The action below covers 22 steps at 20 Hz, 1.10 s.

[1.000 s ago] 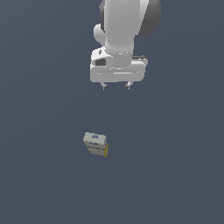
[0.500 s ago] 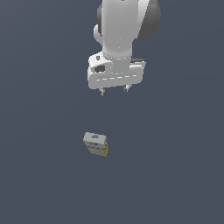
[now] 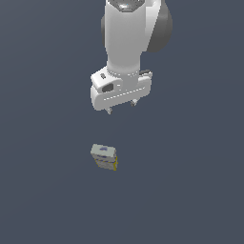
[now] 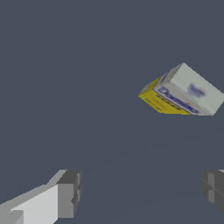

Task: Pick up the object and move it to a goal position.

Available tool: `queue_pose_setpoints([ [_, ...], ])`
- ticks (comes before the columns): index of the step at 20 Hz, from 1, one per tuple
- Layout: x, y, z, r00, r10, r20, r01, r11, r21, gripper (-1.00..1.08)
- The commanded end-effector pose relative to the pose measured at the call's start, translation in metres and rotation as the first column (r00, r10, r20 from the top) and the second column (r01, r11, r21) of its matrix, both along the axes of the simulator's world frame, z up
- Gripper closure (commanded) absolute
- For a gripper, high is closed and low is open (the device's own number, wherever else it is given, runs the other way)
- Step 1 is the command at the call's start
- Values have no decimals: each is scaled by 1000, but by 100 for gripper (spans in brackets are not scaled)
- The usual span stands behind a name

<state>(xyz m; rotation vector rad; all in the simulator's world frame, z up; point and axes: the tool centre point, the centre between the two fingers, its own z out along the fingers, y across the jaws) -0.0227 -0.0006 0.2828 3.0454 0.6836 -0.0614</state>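
The object (image 3: 104,157) is a small box-shaped block with pale grey-white faces, yellow edges and a bluish mark. It lies on the dark grey floor in the exterior view. In the wrist view the object (image 4: 183,93) shows its grey top, a blue-lettered side and a yellow side. My gripper (image 3: 121,106) hangs well above the object and a little toward the exterior view's right. It is open and empty. In the wrist view its fingertips (image 4: 68,193) stand wide apart, with the object beyond them and off to one side.
The dark grey floor (image 3: 190,181) spreads flat all around. No other objects or edges show.
The arm has turned about its wrist and shifted slightly toward the exterior view's left. The gripper stays open. The object has not moved.
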Motion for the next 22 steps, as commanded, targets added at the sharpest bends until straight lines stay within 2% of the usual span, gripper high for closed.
queue_pose_setpoints([
  [1, 8, -3, -4, 998, 60, 0, -60, 998, 2, -92],
  [6, 24, -11, -11, 984, 177, 2, -177, 984, 7, -92],
  [11, 40, -18, -20, 957, 291, 4, -291, 957, 12, -92],
  [16, 55, -26, -29, 917, 400, 7, -400, 916, 17, -92],
  [22, 72, -36, -41, 852, 523, 12, -523, 852, 22, -92],
])
